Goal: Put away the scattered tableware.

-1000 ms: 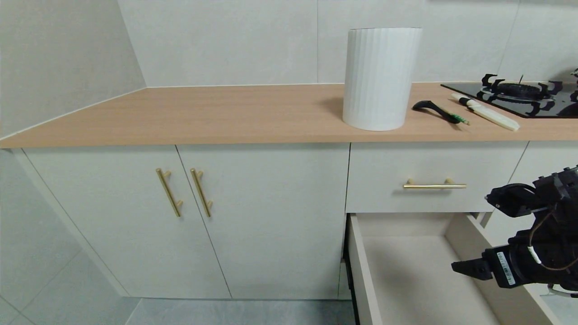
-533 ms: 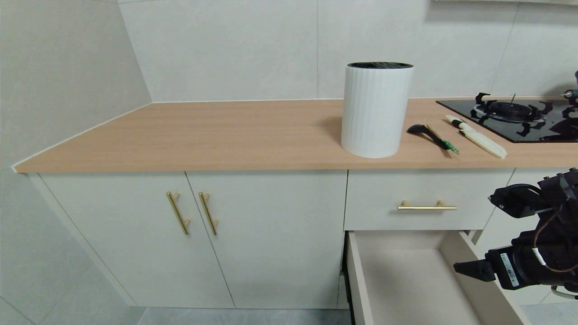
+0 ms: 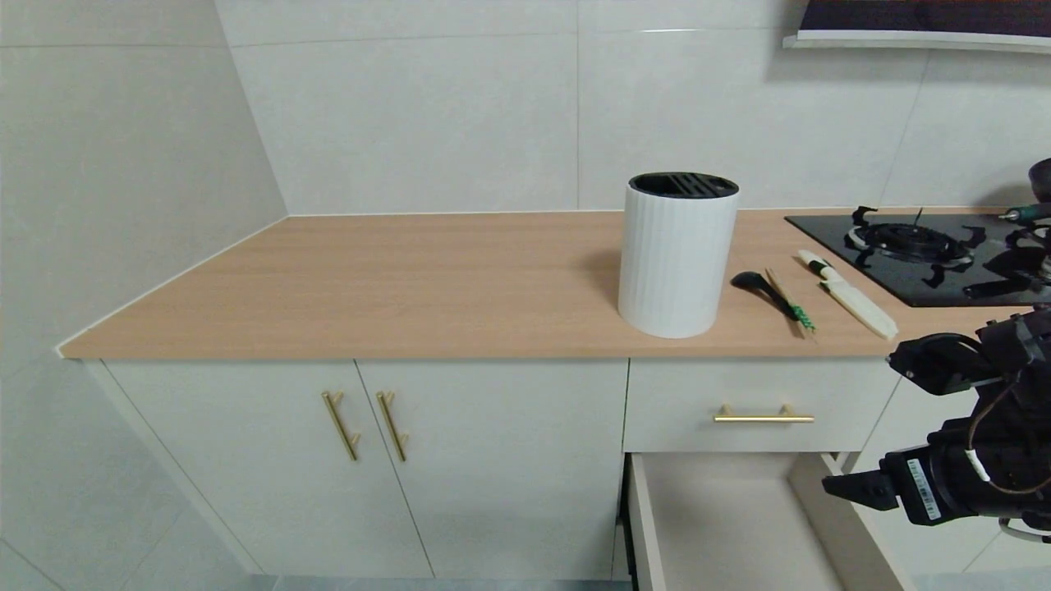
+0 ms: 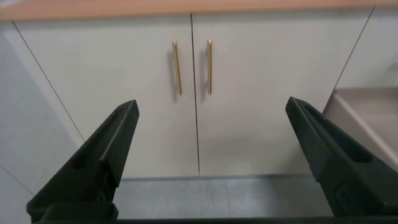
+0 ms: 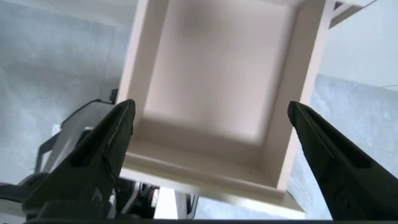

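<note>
Black ladle (image 3: 759,289), green-tipped chopsticks (image 3: 790,308) and cream knife (image 3: 846,294) are laid on the wooden counter (image 3: 410,279) beside the white ribbed holder (image 3: 675,258); left gripper (image 4: 211,162) and right gripper (image 5: 211,162) are spread wide, empty.

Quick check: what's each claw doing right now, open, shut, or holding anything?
Left claw: open, holding nothing.
Right claw: open, holding nothing, above the open drawer.
</note>
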### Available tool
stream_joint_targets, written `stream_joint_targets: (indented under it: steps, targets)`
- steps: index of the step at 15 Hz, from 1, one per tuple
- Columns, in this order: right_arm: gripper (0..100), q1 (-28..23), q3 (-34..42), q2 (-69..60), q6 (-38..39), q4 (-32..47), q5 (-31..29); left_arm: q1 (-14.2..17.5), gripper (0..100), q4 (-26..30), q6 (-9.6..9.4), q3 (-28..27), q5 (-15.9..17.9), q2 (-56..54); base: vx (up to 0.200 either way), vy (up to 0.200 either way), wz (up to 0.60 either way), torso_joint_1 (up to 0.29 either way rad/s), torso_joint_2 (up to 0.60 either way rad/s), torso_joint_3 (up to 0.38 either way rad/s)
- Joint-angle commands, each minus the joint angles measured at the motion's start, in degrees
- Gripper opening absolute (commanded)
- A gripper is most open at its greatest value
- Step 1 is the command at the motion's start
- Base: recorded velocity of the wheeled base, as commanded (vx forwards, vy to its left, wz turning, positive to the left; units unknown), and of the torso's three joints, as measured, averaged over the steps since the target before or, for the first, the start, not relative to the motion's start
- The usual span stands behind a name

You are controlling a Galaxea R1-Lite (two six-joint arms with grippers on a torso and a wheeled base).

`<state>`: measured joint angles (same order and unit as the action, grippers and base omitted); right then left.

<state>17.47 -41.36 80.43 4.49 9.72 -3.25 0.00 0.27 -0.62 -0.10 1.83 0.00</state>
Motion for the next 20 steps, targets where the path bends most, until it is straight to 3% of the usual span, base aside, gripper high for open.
stream_joint_targets:
  steps: [1,5,7,10,13,20]
  targets:
    - [100,0.0,0.0,0.1,0.1,-1.4,0.0,0.0,100,0.0,0.01,0.0,0.0,0.1,0.0,0.0,0.0,0.212,-0.48,-0.286]
    - [100,-0.3,-3.5,2.7,0.1,-12.2,-0.3,0.0,100,0.0,0.01,0.0,0.0,0.1,0.0,0.0,0.0,0.095,-0.22,-0.121]
    - [100,-1.4,-12.6,8.8,0.1,-12.4,-1.0,0.0,100,0.0,0.01,0.0,0.0,0.1,0.0,0.0,0.0,0.0,0.0,0.0]
    - [100,-1.6,-19.5,16.2,1.0,-12.8,-7.3,0.0,100,0.0,0.01,0.0,0.0,0.1,0.0,0.0,0.0,0.0,0.0,0.0]
    - [100,-3.8,-27.5,26.4,11.8,-12.5,-13.8,0.0,100,0.0,0.01,0.0,0.0,0.0,0.0,0.0,0.0,0.0,0.0,0.0]
    - [100,-7.4,-29.6,33.7,11.9,-16.7,-14.9,0.0,100,0.0,0.01,0.0,0.0,0.1,0.0,0.0,0.0,0.0,0.0,0.0]
